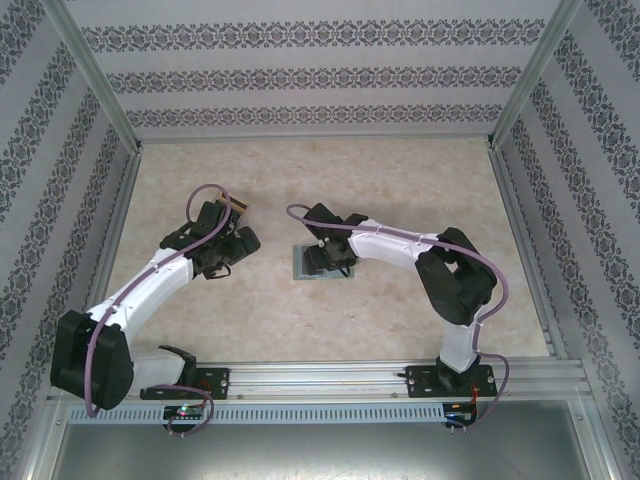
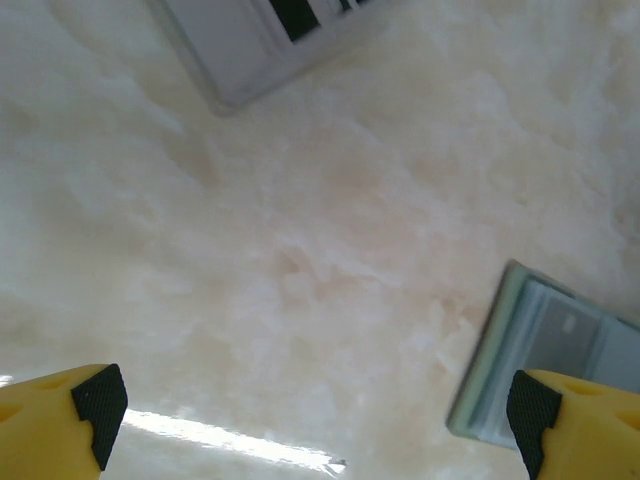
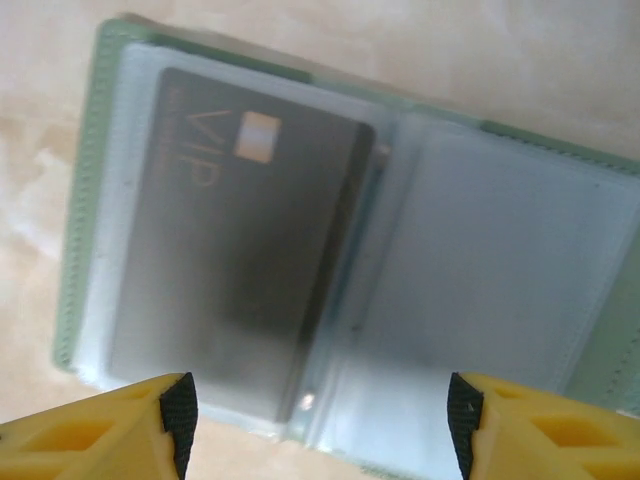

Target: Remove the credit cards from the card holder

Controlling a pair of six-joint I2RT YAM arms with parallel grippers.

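Note:
The card holder lies open on the table, grey-green with pale inner panels. A dark grey credit card marked VIP sits in its left pocket; the right panel looks blank. My right gripper hovers just over the holder's near edge by the crease, jaws apart, holding nothing. From above, the right gripper covers most of the holder. My left gripper is open over bare table, the holder by its right finger. A pale tray with dark slots lies beyond it.
A small tan object lies just behind the left gripper. The marbled beige table is walled by patterned panels, with metal posts at the corners and a rail along the near edge.

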